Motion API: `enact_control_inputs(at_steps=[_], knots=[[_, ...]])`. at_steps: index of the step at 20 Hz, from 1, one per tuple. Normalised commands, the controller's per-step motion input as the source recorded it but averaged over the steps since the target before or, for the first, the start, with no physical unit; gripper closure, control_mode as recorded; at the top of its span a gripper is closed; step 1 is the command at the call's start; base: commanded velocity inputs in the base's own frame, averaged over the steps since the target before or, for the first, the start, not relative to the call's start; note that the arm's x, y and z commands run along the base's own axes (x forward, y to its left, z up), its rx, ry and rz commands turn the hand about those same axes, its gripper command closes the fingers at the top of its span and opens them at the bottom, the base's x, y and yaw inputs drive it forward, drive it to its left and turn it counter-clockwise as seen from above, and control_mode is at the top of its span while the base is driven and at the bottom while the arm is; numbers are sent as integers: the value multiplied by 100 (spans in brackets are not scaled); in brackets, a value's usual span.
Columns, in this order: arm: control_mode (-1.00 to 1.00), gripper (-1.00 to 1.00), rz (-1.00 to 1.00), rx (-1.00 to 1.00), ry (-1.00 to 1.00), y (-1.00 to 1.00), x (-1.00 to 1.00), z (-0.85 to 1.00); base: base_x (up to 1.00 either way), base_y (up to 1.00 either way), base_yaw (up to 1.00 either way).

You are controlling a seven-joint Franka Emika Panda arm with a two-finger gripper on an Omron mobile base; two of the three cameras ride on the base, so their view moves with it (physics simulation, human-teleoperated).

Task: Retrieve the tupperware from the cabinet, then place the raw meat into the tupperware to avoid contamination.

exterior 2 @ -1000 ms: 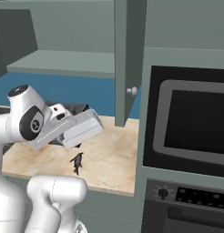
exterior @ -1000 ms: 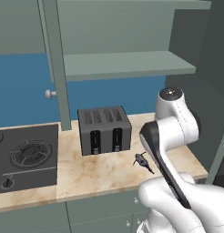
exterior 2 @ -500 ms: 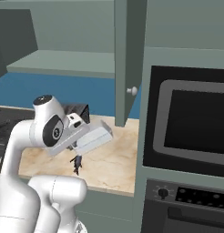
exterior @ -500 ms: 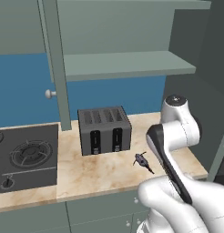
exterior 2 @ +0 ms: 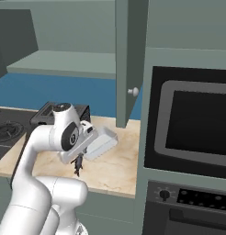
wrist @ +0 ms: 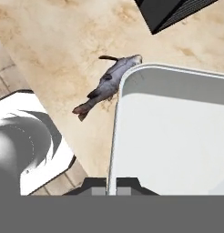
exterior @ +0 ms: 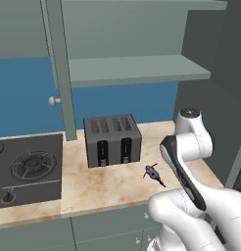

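Note:
The tupperware, a pale open box, hangs tilted just above the counter, and my gripper is shut on its near rim. From the right base view the tupperware sticks out to the right of my gripper. The raw meat, a small grey fish-shaped lump with a thin tail, lies on the counter right beside the box's left wall. It also shows as raw meat in front of the toaster and as raw meat below the hand. The cabinet stands open above, its shelf bare.
A dark four-slot toaster stands at the back of the marble counter, and its corner is the toaster. A stove lies to the left. The open cabinet door hangs above the counter, with a built-in oven at the right.
My arm has swung to the right and slightly down, carrying the tupperware lower over the counter near the raw meat. The meat and toaster have stayed put.

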Motion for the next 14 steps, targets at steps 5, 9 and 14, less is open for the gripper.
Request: enact_control_inputs(at_steps=[5,9,14], knots=[[-100,100,16,0,10,-3,28,-37,0,0,0],[-100,100,13,0,10,0,32,-37,0,0,0],[-100,100,11,0,7,-4,26,-33,0,0,0]])
